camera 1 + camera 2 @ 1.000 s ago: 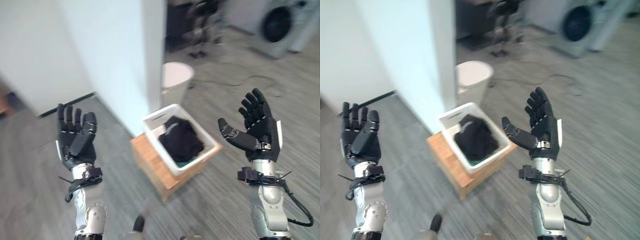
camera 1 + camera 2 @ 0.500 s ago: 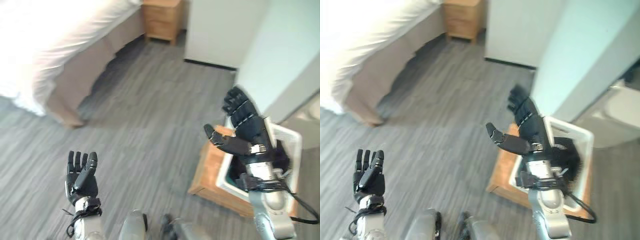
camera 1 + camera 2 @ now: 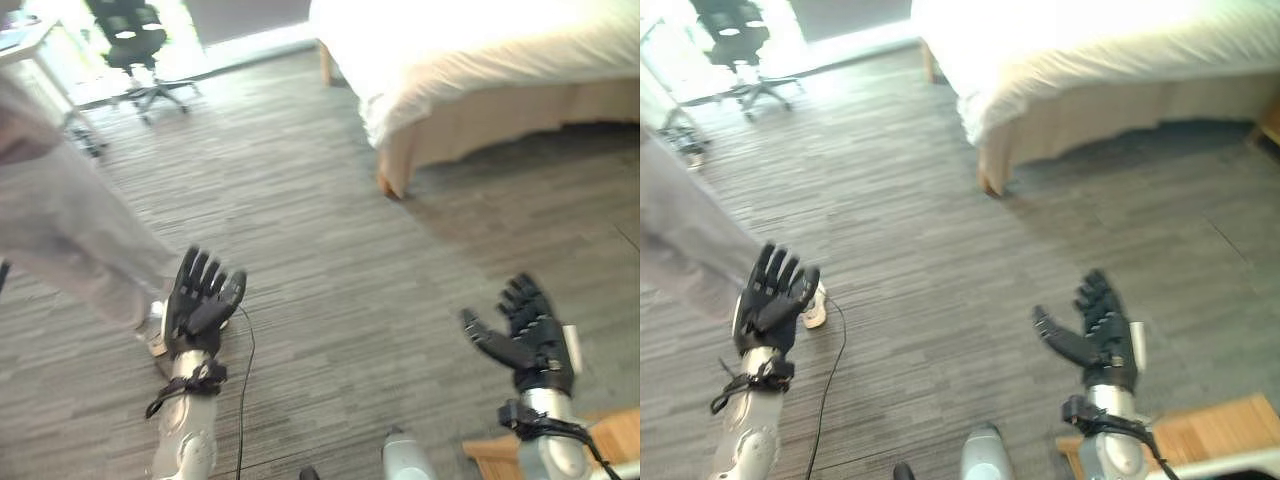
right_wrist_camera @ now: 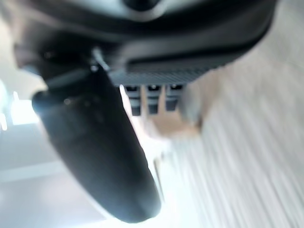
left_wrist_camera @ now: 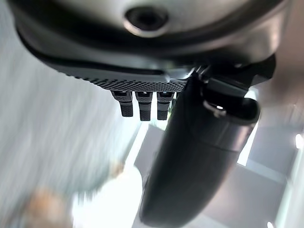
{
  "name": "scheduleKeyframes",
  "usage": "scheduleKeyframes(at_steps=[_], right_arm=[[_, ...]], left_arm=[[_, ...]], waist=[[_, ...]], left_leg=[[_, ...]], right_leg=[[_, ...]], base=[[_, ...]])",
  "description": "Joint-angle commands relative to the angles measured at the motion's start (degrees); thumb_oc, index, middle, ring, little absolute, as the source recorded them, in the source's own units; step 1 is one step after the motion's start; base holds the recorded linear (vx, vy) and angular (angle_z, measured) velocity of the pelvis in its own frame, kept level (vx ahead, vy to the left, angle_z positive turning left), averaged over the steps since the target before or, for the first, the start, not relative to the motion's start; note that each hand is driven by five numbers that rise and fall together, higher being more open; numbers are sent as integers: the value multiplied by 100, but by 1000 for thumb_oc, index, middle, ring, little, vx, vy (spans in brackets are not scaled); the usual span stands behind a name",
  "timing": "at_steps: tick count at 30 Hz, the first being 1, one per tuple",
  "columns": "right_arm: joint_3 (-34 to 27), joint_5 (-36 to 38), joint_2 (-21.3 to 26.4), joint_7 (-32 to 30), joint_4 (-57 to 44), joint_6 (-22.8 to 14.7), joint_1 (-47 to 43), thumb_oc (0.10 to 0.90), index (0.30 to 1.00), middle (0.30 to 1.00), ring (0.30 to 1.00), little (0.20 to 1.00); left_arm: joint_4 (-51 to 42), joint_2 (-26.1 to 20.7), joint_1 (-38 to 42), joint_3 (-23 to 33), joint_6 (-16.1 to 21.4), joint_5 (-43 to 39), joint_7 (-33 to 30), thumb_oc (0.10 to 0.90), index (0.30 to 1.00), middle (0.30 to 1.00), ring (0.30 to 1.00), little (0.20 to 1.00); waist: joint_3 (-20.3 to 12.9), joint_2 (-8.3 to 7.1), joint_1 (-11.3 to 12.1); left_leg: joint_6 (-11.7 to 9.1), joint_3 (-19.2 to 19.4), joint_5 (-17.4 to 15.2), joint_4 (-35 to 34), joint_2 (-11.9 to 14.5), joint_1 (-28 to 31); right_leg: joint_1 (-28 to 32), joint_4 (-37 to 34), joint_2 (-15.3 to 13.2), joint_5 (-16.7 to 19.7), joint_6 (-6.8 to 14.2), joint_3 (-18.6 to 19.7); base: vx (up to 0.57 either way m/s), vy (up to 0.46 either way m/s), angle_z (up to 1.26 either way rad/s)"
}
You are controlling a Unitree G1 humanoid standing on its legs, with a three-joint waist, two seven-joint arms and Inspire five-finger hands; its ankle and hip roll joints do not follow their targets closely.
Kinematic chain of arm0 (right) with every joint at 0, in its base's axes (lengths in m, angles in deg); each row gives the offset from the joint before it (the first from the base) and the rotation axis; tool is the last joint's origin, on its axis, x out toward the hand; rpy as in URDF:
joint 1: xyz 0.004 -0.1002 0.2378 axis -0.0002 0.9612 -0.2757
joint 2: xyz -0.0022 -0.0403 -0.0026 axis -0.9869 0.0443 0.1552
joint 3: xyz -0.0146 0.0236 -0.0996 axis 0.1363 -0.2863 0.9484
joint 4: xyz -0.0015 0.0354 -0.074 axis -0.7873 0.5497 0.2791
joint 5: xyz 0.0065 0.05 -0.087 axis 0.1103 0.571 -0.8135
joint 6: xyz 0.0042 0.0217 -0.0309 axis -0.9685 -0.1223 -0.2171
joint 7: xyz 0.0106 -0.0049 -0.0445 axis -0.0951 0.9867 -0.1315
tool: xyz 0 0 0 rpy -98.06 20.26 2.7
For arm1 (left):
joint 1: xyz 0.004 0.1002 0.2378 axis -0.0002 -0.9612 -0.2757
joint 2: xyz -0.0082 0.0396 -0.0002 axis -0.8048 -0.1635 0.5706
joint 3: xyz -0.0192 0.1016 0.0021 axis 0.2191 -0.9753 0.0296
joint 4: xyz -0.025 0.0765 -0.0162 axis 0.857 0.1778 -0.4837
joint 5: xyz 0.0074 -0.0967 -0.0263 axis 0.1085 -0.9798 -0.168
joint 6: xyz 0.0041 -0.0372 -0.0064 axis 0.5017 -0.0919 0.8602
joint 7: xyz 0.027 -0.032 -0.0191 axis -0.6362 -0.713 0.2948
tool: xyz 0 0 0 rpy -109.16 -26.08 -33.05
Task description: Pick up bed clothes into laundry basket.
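Bed clothes [image 3: 470, 40] lie white over the bed up top, well apart from both hands. Left hand [image 3: 198, 305] and right hand [image 3: 530, 335] hover above grey floor [image 3: 340, 230], fingers spread wide, holding zilch.

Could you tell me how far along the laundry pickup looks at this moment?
Both hands are open and hold nothing: the left hand and right hand are raised over bare floor. The bed lies ahead with only pale bedding visible. A wooden stand's corner shows beside the right arm; only the basket's rim is in view, so progress can't be judged.
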Motion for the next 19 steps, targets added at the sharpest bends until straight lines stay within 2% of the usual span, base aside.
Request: scheduleKeyframes(at_steps=[1,2,3,4,7,8,15,19], right_arm=[[-261,248,0,109,-350,-383,-581,800,900,900,900,900],[-260,253,-1,114,-338,-388,-587,800,900,900,900,900],[-95,390,52,84,-128,-362,-766,800,900,900,900,900],[-76,411,76,38,-105,-345,-815,800,900,900,900,900],[-85,502,86,8,-130,-295,-781,800,900,900,900,900],[-62,426,61,-75,-108,-218,-715,800,900,900,900,900],[75,394,38,107,-38,-113,-566,800,900,900,900,900],[183,456,-8,134,156,-74,-483,800,900,900,900,900]], left_arm=[[-896,-518,341,289,225,1278,-159,800,900,900,900,900],[-908,-518,337,290,216,1288,-169,800,900,900,900,900],[-896,-374,277,281,227,1446,-378,800,900,900,900,900],[-906,-257,208,292,225,1332,-400,800,900,900,900,900],[-926,-56,33,228,162,1160,-368,800,900,900,900,900],[-925,85,-270,-7,-104,1083,-260,800,900,900,900,900],[-926,59,-337,57,-158,1139,-206,800,900,900,900,900],[-632,86,-354,-154,-227,1198,-172,800,900,900,900,900]], waist=[[-166,-91,264],[-166,-96,244],[-281,-217,455],[-326,-262,516],[-409,-316,616],[-543,-388,701],[-654,-436,726],[-697,-432,708]], left_leg=[[-294,-396,5,-545,255,365],[-292,-416,10,-545,249,361],[-331,-529,112,-580,248,302],[-344,-511,117,-619,261,311],[-350,-504,147,-674,266,346],[-361,-508,168,-709,287,373],[-366,-518,143,-704,295,471],[-364,-518,141,-688,308,464]], right_leg=[[650,-979,-74,145,-71,-1367],[665,-999,-83,150,-69,-1387],[883,-1315,-59,213,-78,-1426],[953,-1479,-82,253,-74,-1500],[1090,-1686,-94,303,-85,-1561],[1252,-1918,-73,336,-88,-1676],[1375,-1982,-70,339,-105,-1733],[1330,-1953,-66,363,-98,-1726]], base=[[-54,-33,59],[-59,-116,75],[-8,-101,74],[-7,-101,65],[38,-58,23],[20,-62,5],[4,-12,1],[-5,2,-1]])
